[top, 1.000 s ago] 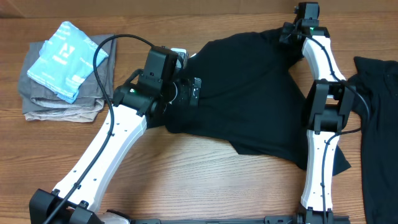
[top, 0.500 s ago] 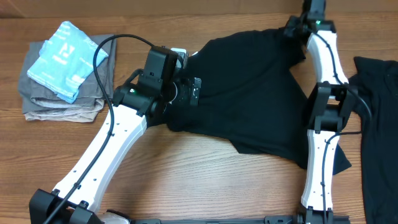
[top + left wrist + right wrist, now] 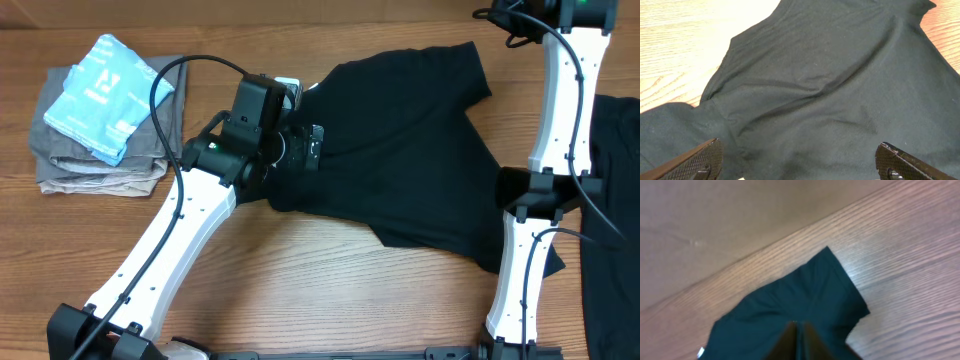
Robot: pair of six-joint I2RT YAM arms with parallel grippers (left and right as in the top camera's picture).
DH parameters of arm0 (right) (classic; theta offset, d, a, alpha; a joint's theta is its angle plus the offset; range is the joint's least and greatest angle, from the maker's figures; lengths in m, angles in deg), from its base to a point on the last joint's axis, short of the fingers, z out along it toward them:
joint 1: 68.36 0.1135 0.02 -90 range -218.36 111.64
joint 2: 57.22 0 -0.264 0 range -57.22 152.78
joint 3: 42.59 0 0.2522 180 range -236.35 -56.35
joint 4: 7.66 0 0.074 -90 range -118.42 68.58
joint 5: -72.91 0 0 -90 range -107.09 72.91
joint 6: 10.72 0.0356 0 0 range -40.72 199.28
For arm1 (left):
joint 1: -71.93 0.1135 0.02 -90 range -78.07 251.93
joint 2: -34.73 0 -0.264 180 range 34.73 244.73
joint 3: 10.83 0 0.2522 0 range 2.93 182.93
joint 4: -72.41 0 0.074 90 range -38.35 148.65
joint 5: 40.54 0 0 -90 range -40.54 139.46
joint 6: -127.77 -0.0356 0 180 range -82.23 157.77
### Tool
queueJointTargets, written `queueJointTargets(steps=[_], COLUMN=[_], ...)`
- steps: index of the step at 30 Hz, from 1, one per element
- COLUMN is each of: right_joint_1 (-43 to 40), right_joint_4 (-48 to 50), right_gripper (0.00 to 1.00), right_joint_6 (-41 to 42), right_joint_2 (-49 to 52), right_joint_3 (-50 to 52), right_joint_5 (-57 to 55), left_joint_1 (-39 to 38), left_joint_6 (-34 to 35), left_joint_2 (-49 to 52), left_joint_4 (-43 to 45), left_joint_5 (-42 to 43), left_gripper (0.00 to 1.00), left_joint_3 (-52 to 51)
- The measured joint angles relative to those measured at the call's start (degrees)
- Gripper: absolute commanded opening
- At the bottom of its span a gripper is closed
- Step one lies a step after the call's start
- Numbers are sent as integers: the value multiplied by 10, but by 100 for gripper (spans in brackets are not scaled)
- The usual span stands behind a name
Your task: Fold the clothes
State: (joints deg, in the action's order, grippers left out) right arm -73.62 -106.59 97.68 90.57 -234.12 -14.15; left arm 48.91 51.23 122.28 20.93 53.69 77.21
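A black T-shirt point(image 3: 400, 160) lies spread and rumpled in the middle of the table. My left gripper point(image 3: 802, 162) hovers high over its left part, open wide, with only cloth between the textured fingers point(image 3: 702, 159); in the overhead view it sits at the shirt's left edge point(image 3: 305, 145). My right arm point(image 3: 560, 100) is raised high at the back right. The right gripper point(image 3: 799, 330) is shut, its fingers pressed together with nothing in them, well above the shirt's sleeve point(image 3: 810, 295). A second black garment point(image 3: 612, 200) lies at the right edge.
A folded grey pile point(image 3: 95, 165) topped by a light-blue folded garment point(image 3: 105, 95) sits at the back left. Bare wooden table point(image 3: 320, 270) shows in front of the shirt. The left arm point(image 3: 170, 250) crosses the front left.
The right arm has risen from the shirt's far right sleeve toward the camera. The sleeve now lies flat on the table. The left arm has not moved.
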Motion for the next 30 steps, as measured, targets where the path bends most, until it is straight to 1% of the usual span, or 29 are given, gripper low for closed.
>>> queueJointTargets(steps=[2,3,5,9,11,17,21,24,25,26,27,28,29,30], right_joint_1=[-1,-2,-5,-18,-30,-83,-113,-127,-129,-130,-131,-131,-131,-132], right_joint_4=[-13,-20,-39,-101,-119,-120,-119,-120,-118,-118,-118,-118,-120,-119], right_gripper=[23,20,4,4,4,4,4,4,4,4,4,4,4,4], right_joint_6=[4,3,5,11,4,-9,-10,-19,-22,-28,-30,-34,-37,-39], right_joint_2=[-1,0,0,0,0,0,0,-2,-4,-12,-17,-27,-40,-50], right_joint_3=[0,0,0,0,0,0,10,45,66,103,124,164,205,231], right_joint_5=[1,2,3,9,35,158,200,214,217,218,217,213,206,199], left_joint_1=[0,0,0,0,0,0,0,0,0,0,0,0,0,0], left_joint_6=[0,0,0,0,0,0,0,0,0,0,-1,-1,0,1], left_joint_2=[0,0,0,0,0,0,0,0,0,0,1,2,4,8], left_joint_4=[0,0,0,0,5,24,43,63,67,71,76,83,92,99], left_joint_5=[0,0,0,0,0,0,0,0,0,0,0,0,1,1], left_gripper=[100,100,100,100,100,100,100,100,96,89,79,66,61,59], left_joint_3=[0,0,0,0,0,0,0,0,0,0,0,0,0,0])
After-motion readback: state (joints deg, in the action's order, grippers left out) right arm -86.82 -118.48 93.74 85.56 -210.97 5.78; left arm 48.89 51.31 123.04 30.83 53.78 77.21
